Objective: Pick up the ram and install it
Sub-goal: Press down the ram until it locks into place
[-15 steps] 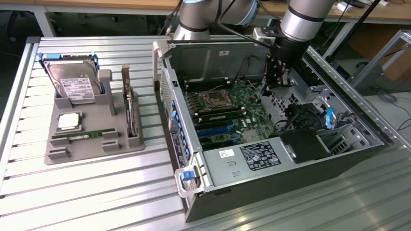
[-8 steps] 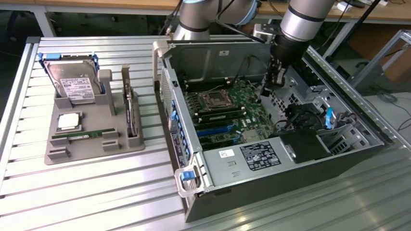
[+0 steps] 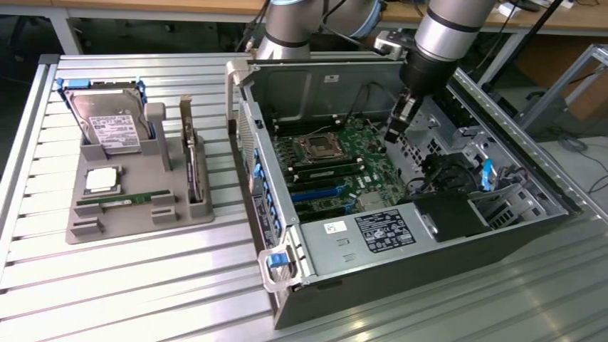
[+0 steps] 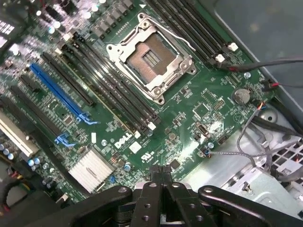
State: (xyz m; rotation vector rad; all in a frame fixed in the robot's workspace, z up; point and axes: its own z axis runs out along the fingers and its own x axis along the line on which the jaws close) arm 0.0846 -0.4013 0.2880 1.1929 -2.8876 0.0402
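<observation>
Ram (image 3: pixel 122 202) isn't in the jaws. It's sitting in a slot along the front of the gray parts holder (image 3: pixel 142 224), just beside the square silver processor (image 3: pixel 102 179) and well apart from the computer case (image 3: pixel 380 235).

The jaws are pressed together with nothing between them. In the wrist view they hang over the edge of the green motherboard (image 4: pixel 189 113), near the empty CPU socket (image 4: pixel 150 59) and the rows of black memory slots (image 4: pixel 113 90). From the exterior view, the arm (image 3: pixel 445 32) reaches down into the open case towards that view's right. The holder is out on the slatted metal counter (image 3: pixel 142 299) on that view's left. The hard drive (image 3: pixel 107 122) with blue rails stands propped at the back of the holder.

On handling: I'd guess the stick is very light and stiff, but thin and easy to damage. It's bare circuit board with chips on its faces, so squeezing hard or twisting seems like a bad idea. I'd pinch it across the flat faces near the middle of the exposed top edge, clear of the contact edge. It sits low in the slot, so not much is sticking out to grab.
</observation>
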